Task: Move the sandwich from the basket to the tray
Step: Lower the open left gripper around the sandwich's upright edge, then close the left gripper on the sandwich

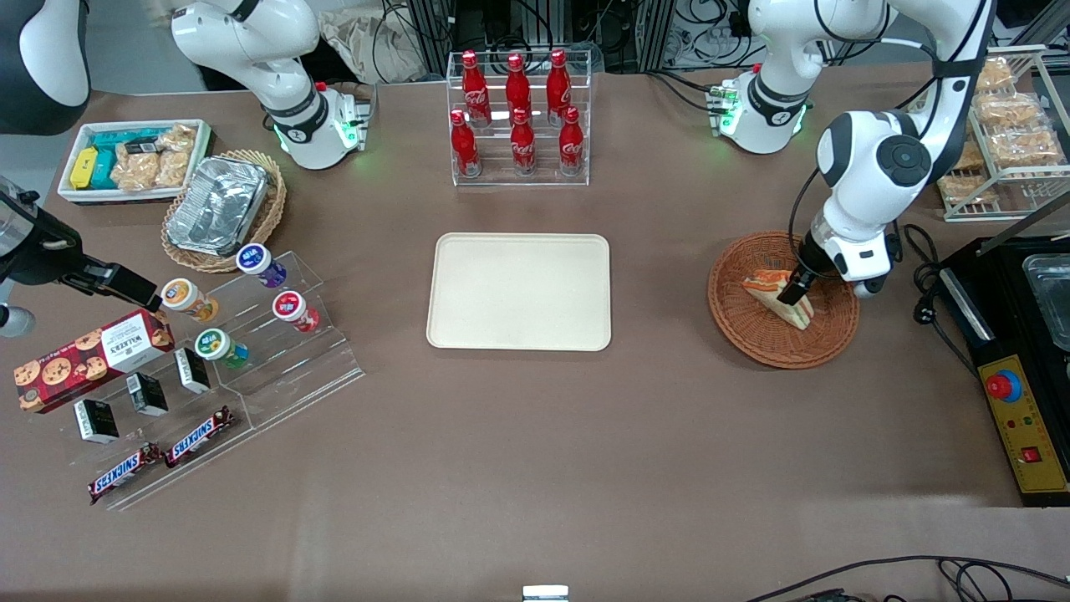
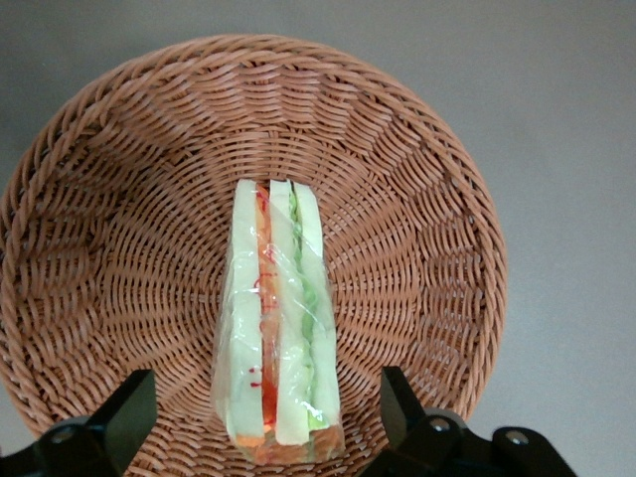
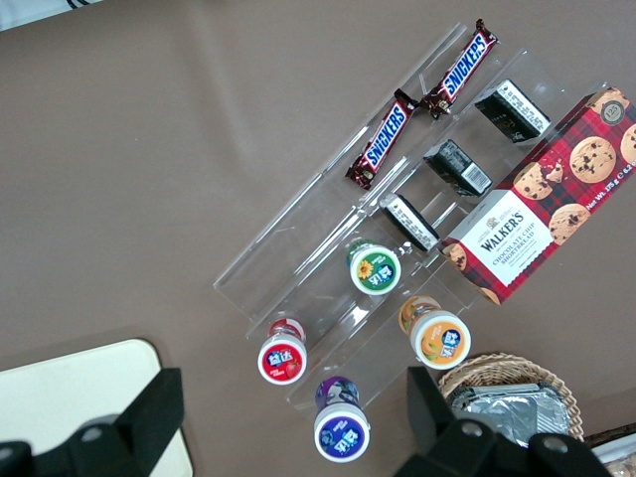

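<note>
Early going: gripper (image 2: pixel 268 417) spread wide above the wrapped sandwich (image 2: pixel 279 328), ungrasped in the basket (image 2: pixel 417 199), with the lift and carry to the bare tray (image 1: pixel 518 290) still ahead.

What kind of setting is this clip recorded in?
Probably a lab bench staged as a snack counter: cola bottles in a clear rack, Snickers bars on an acrylic display, cables around the arm bases. The gripper, open, is still above the sandwich in the basket; the tray sits mid-table.
</note>
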{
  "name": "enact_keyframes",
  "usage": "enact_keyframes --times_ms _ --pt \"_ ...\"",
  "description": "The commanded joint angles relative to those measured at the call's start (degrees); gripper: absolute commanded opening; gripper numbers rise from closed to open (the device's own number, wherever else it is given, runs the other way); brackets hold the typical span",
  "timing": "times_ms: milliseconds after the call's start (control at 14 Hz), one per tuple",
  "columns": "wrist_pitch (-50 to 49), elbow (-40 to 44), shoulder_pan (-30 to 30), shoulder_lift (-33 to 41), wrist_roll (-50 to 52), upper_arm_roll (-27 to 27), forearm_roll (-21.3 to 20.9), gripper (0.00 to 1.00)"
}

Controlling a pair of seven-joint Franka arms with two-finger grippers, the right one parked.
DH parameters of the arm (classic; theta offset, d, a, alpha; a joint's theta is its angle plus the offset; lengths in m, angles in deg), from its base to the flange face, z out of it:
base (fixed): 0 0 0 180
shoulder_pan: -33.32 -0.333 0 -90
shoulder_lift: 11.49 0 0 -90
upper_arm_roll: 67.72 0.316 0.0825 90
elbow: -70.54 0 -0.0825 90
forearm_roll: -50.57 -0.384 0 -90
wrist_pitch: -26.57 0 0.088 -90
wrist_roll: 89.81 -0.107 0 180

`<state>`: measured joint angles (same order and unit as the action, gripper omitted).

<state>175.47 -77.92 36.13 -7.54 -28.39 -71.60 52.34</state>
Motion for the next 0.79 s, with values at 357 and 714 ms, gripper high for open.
enact_keyframes --times_ms 357,714 --pt "4.55 -0.08 3.17 -3.42 3.54 0.45 -2.20 0.99" --pt "5.43 -0.17 3.17 -3.78 4.33 0.54 -3.53 0.98"
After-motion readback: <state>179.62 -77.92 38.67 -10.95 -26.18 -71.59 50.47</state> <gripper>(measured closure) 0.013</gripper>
